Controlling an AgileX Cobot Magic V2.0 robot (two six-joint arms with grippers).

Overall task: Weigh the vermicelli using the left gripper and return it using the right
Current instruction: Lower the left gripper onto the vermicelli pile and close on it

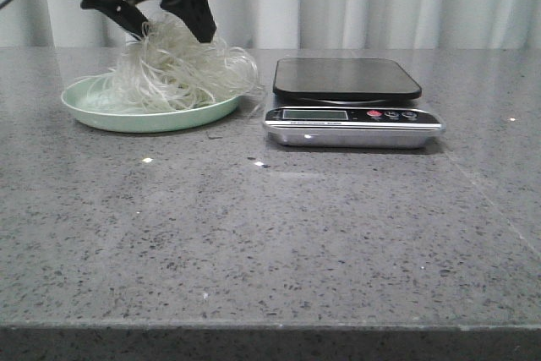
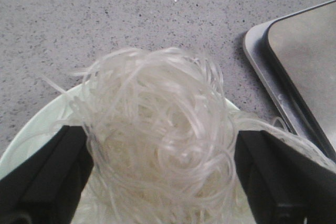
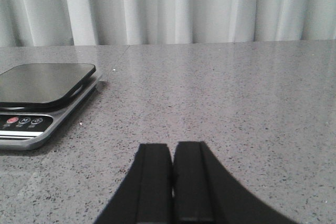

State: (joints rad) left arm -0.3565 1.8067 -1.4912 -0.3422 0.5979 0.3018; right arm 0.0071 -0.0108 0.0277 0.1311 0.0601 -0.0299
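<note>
The vermicelli [image 1: 182,69] lies heaped on a pale green plate [image 1: 110,114] toward the far left part of the grey table [image 1: 270,234], some strands spilling over the plate's rim on the side facing the scale [image 1: 351,103]. The left gripper [image 1: 169,30] is down in the top of the heap, its jaws spread wide with the tangle bulging between the two fingers [image 2: 47,174]; whether they press it firmly I cannot tell. The scale stands just beside the plate, its black platform bare. The right gripper [image 3: 172,182] hangs low over the table, well apart from the scale, jaws closed together on nothing.
</note>
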